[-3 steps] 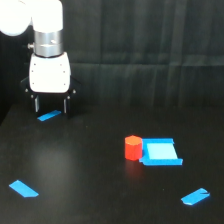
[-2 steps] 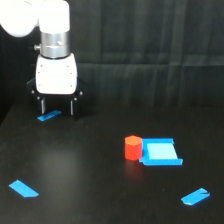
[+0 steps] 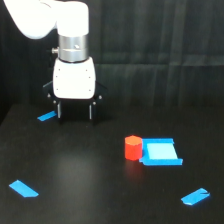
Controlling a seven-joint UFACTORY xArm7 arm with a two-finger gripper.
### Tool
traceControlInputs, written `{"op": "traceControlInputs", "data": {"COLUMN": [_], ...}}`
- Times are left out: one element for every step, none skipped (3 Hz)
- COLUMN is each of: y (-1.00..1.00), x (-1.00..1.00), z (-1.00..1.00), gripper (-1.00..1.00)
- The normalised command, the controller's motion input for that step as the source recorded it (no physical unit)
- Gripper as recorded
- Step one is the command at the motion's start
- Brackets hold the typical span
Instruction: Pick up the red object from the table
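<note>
the red object (image 3: 133, 148) stands upright on the black counter (image 3: 90, 175), a little toward the exterior view's right of the middle and well in from every edge. its right side sits just beside the flat blue block (image 3: 160, 152); the picture is too soft to say whether the two actually touch. three small blue tape pieces lie on the counter: one (image 3: 46, 117) toward the far left edge, one (image 3: 23, 188) near the near left corner, and one (image 3: 195, 197) near the near right corner.

the white arm (image 3: 72, 35) comes down over the far left part of the counter, well apart from the red object. its end effector (image 3: 74, 110) points downward with two dark fingers (image 3: 59, 110) spread apart and nothing between them; it appears to hang just above the counter, though the tips blur into the dark surface. the far left tape piece lies just to the left of the fingers.
</note>
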Motion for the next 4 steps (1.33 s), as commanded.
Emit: {"op": "traceControlInputs", "data": {"y": [-0.30,-0.50,-0.57,-0.74], "x": [0.97,0.93,0.88,0.77], "z": [-0.31,-0.17,-0.16,-0.05], "gripper": [1.00,1.00,1.00,0.98]}}
